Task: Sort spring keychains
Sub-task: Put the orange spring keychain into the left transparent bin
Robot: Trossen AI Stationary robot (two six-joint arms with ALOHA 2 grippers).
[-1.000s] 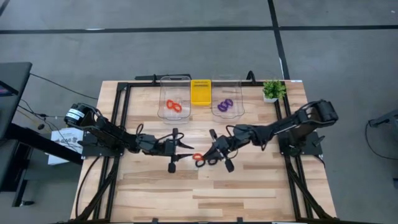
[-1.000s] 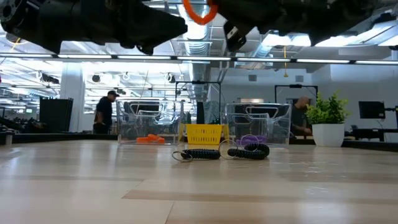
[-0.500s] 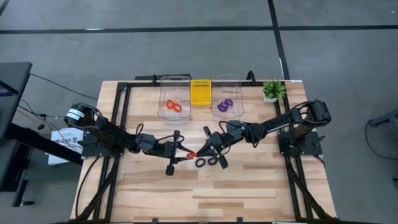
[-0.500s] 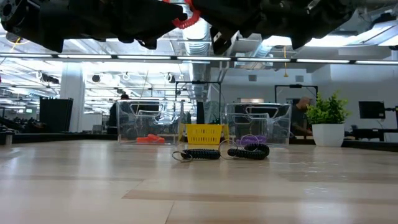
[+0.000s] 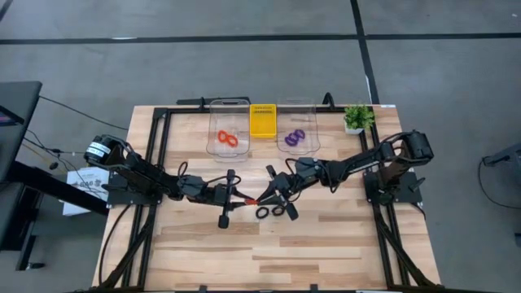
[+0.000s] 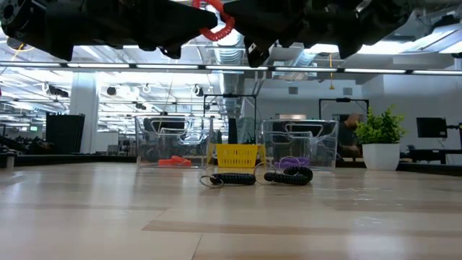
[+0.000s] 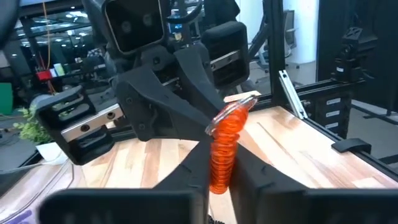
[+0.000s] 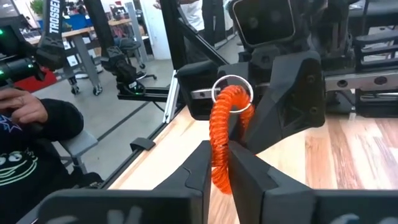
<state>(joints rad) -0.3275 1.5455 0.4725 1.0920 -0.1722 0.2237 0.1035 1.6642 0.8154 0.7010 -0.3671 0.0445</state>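
**Hands.** The left hand [image 5: 241, 198] is closed on one orange-red keychain [image 5: 251, 200], held in the air above the middle of the counter [image 5: 326, 244]. The right hand [image 5: 260, 197] meets the same keychain from the opposite side. Whether it grips the coil or merely flanks it cannot be told. In both wrist views the coil stands roughly upright, with a metal ring at its upper end.

**Loose items.** Two black keychains [image 6: 227, 178] lie side by side on the counter, just beneath the meeting hands. From above they are partly covered by the right hand.

**Containers.** Three containers stand in a row at the far edge of the counter.
- The left clear bin [image 5: 213, 122] holds two orange-red keychains [image 5: 226, 140].
- The right clear bin [image 5: 313, 122] holds purple keychains [image 5: 294, 137], which appear to number two.
- The yellow basket [image 5: 262, 120] stands between the bins; its contents cannot be made out.

A small potted plant [image 5: 356, 118] stands at the far right corner, just beside the right bin.

**Limits of view.** In the low view both hands are cut off by the upper edge, and only the lower curve of the held coil shows. In the right wrist view a person's hand [image 8: 25, 112] and dark sleeve appear beyond the counter, cropped by the frame.
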